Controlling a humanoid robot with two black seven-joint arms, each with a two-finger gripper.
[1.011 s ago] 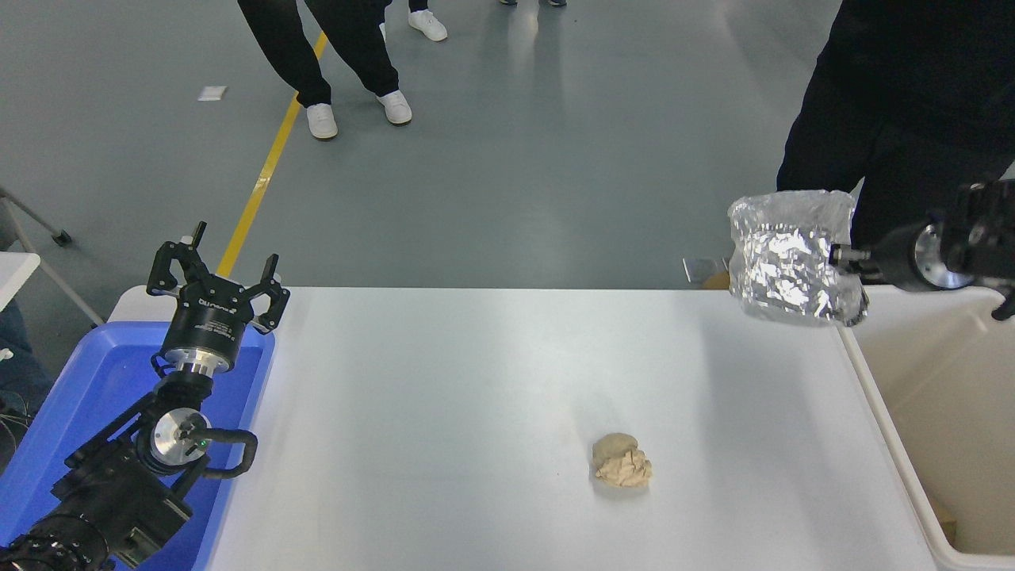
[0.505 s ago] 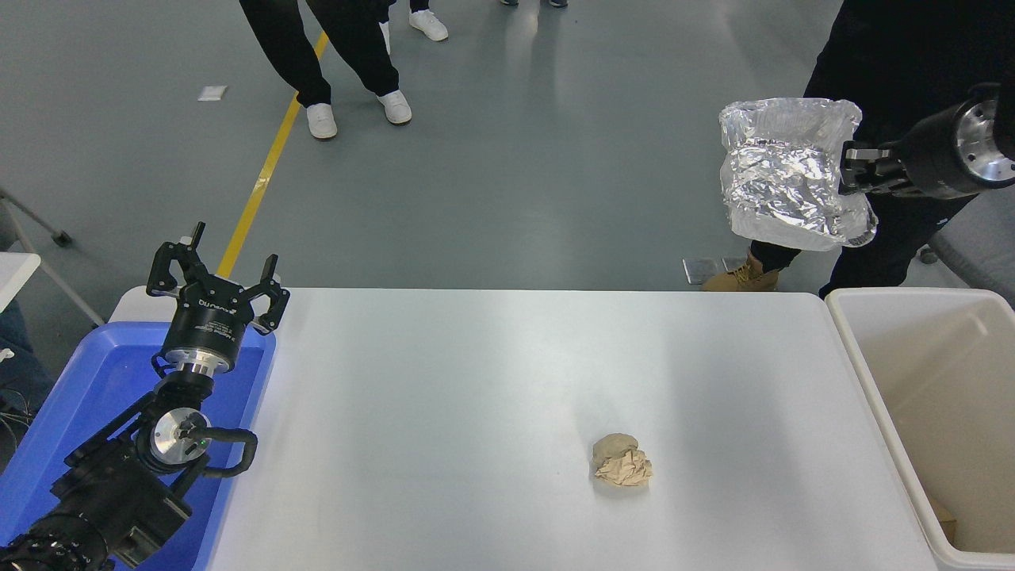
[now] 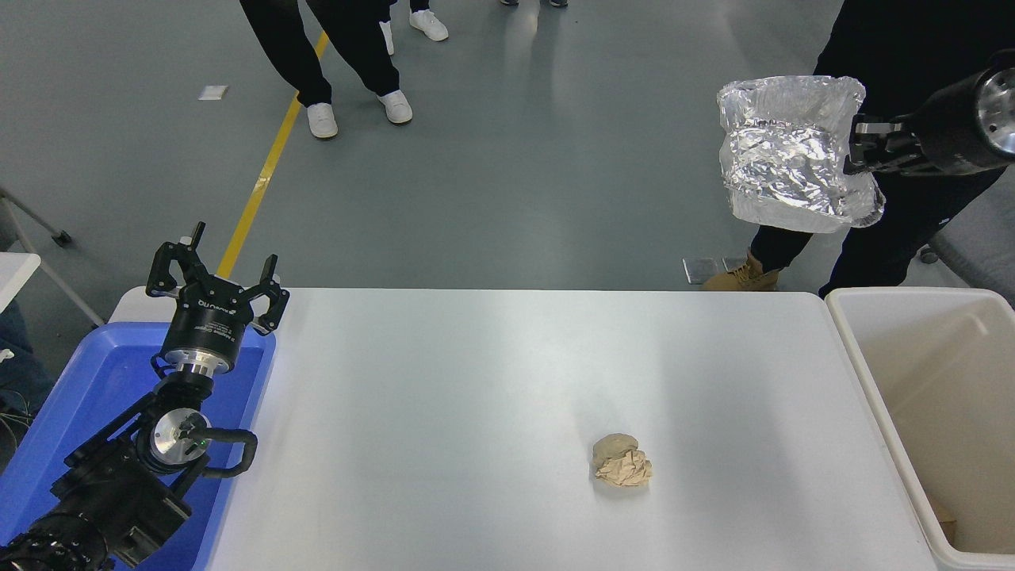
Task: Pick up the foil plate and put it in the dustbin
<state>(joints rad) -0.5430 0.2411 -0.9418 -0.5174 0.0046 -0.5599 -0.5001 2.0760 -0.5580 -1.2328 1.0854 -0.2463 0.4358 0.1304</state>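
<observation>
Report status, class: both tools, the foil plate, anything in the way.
Right tool shut on crinkled silver foil plate, held high, left of cream plastic dustbin. Left tool open, parked over blue plastic tray. Path looks clear.

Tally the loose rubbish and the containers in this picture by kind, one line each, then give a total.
Shiny crinkled silver foil plate, held in the air by the right gripper: 1
Small crumpled tan paper ball on the white table: 1
Cream rectangular plastic dustbin: 1
Blue plastic tray, under the parked left gripper: 1
Total: 4
</observation>
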